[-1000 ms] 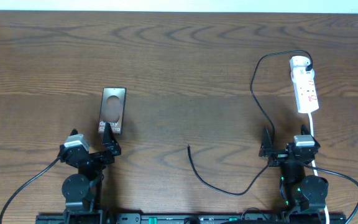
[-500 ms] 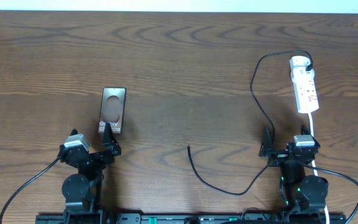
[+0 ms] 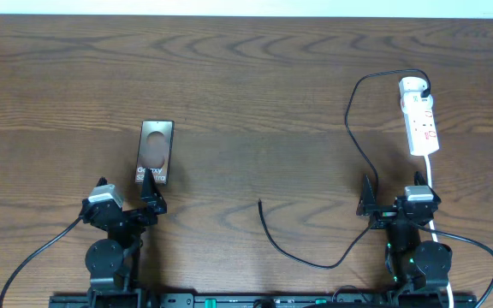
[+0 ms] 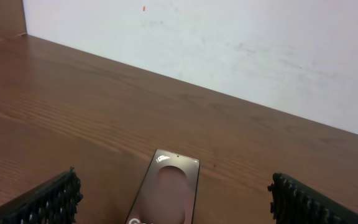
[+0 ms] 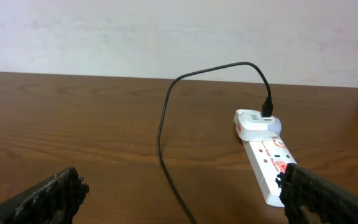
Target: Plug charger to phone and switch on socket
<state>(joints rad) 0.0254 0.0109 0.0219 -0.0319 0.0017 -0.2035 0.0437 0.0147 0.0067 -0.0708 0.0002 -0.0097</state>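
Phone [image 3: 154, 152]: flat on the left half, just ahead of left gripper [image 3: 128, 195], whose fingers are spread and empty.
Charger [image 5: 160, 137]: plugged in at the far end of the socket [image 3: 419, 115]; free tip mid-table.
Right gripper [image 3: 392, 198]: fingers spread, empty.
Surface: dark wood-grain table [image 3: 246, 77].
Room: plain white wall [image 4: 229, 50].

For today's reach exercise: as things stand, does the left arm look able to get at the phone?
Probably yes: the phone lies flat just ahead of the left gripper, jaws open, with nothing lying between them.
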